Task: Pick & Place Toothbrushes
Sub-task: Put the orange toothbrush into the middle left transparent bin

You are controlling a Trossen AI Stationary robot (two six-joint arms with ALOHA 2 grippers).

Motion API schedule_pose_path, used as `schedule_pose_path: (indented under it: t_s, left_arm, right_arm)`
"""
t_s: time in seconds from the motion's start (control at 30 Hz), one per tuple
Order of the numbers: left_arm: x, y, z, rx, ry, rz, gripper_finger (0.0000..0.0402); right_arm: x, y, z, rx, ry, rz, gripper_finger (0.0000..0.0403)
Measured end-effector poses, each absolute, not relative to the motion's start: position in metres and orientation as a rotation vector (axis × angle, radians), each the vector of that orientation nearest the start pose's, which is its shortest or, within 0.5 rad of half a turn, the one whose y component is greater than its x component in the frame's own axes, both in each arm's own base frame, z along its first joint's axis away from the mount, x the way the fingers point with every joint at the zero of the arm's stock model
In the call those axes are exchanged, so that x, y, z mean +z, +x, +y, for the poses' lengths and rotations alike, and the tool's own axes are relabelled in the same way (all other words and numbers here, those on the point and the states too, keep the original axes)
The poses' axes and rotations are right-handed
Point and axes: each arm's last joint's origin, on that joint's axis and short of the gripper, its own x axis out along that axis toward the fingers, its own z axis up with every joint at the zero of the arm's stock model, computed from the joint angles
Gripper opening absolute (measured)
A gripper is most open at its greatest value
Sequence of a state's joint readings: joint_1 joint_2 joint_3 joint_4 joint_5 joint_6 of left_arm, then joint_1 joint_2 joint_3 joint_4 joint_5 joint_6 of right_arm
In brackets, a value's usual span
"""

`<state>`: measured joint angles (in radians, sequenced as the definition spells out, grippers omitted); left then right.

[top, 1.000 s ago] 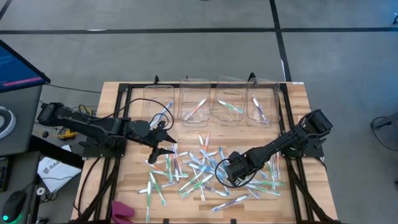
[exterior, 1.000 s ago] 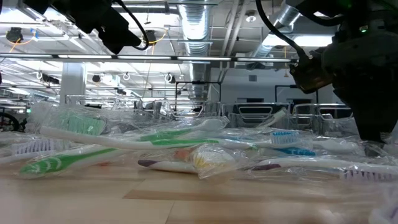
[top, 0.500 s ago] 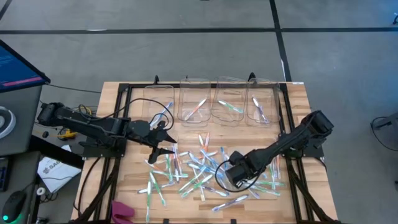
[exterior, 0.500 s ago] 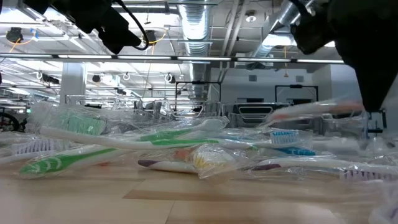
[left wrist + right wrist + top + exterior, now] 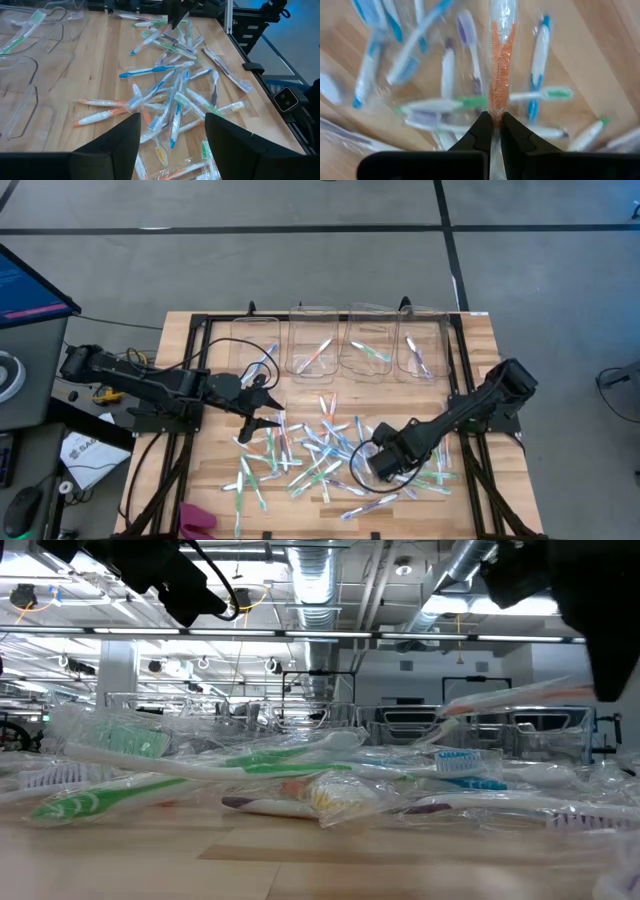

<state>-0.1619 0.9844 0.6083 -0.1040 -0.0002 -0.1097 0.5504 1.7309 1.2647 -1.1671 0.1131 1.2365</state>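
Several wrapped toothbrushes (image 5: 318, 452) lie in a loose pile in the middle of the wooden table, also seen in the left wrist view (image 5: 170, 95). Above the pile's right part, my right gripper (image 5: 386, 464) points down, shut on an orange toothbrush (image 5: 501, 60) in a clear wrapper. In the low view that toothbrush (image 5: 505, 696) hangs above the heap. My left gripper (image 5: 172, 145) stands open and holds nothing, above the table left of the pile (image 5: 262, 408). My right gripper pinches the wrapped orange toothbrush between its two fingers at the end of its orange handle part (image 5: 496, 111). The fingers (image 5: 481, 131) come from above, pointing down. The toothbrush is lifted clear of the pile and sticks out sideways, nearly level.
A row of clear bins (image 5: 340, 342) stands at the table's far side, each with one toothbrush inside. A black frame (image 5: 196, 370) runs along the table's left and right sides. A pink thing (image 5: 197, 520) lies at the near left edge.
My right gripper has risen from the pile, still shut, and shifted a little toward the table's right edge. The orange toothbrush has come up with it and now hangs clear of the other toothbrushes.
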Motion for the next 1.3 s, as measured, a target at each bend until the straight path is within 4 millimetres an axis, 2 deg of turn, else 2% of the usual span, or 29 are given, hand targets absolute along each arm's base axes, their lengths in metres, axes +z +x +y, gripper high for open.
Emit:
schedule_pose_path:
  t_s: [0.2,0.43,0.63,0.77,0.93,1.07,1.3]
  left_arm:
    - [0.245,0.207,-0.034,-0.132,-0.068,0.487,0.0213]
    - [0.245,0.21,-0.033,-0.098,-0.061,0.463,0.0213]
    - [0.242,0.224,-0.035,-0.069,-0.014,0.408,0.0216]
    - [0.236,0.236,-0.039,-0.094,0.04,0.383,0.0228]
    - [0.232,0.25,-0.047,-0.125,0.082,0.31,0.0251]
    - [0.229,0.256,-0.051,-0.156,0.108,0.269,0.0277]
    - [0.22,0.272,-0.058,-0.252,0.142,0.186,0.0318]
  right_arm:
    - [0.218,0.248,0.166,-0.617,0.405,1.404,0.0013]
    - [0.233,0.226,0.188,-0.593,0.175,1.086,0.0013]
    - [0.245,0.211,0.195,-0.589,0.035,0.858,0.0013]
    - [0.243,0.198,0.194,-0.58,-0.03,0.744,0.0013]
    - [0.23,0.187,0.194,-0.544,-0.029,0.615,0.0012]
    - [0.218,0.191,0.195,-0.505,-0.047,0.541,0.0012]
    - [0.213,0.217,0.196,-0.441,-0.107,0.48,0.0012]
